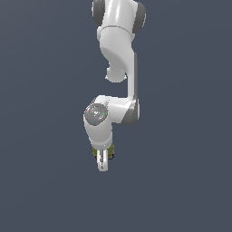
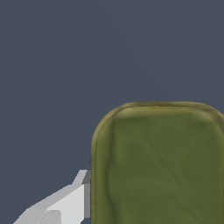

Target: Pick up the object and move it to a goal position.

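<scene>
The end effector (image 1: 103,159) sits right down over the green object (image 2: 159,166), but I cannot tell if it grips it, so the object could slip out when lifted.

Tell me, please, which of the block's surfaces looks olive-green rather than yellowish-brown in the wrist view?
It is the broad flat top of the small olive-green boxy block. Only the thin rounded border around that face is yellowish-brown. One white gripper finger shows beside it.
</scene>
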You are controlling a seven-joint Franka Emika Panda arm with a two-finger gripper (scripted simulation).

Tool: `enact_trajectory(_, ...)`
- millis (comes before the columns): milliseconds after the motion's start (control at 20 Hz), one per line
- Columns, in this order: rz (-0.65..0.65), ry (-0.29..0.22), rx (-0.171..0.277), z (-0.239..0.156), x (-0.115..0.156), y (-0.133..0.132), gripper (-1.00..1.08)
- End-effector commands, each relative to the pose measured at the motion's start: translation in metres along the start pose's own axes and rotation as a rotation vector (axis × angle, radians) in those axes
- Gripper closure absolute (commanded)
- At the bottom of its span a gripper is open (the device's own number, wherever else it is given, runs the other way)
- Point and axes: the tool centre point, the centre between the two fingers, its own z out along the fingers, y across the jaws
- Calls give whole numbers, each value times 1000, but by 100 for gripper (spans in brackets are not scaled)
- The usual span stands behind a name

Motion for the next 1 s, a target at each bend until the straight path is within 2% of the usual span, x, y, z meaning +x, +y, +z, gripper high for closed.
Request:
enact_trajectory(0, 0, 0, 1, 0, 0, 0, 108)
enact_trajectory(500, 0, 0, 0, -1, 5, -1, 108)
enact_trajectory(950, -1, 0, 0, -7, 45, -12, 108)
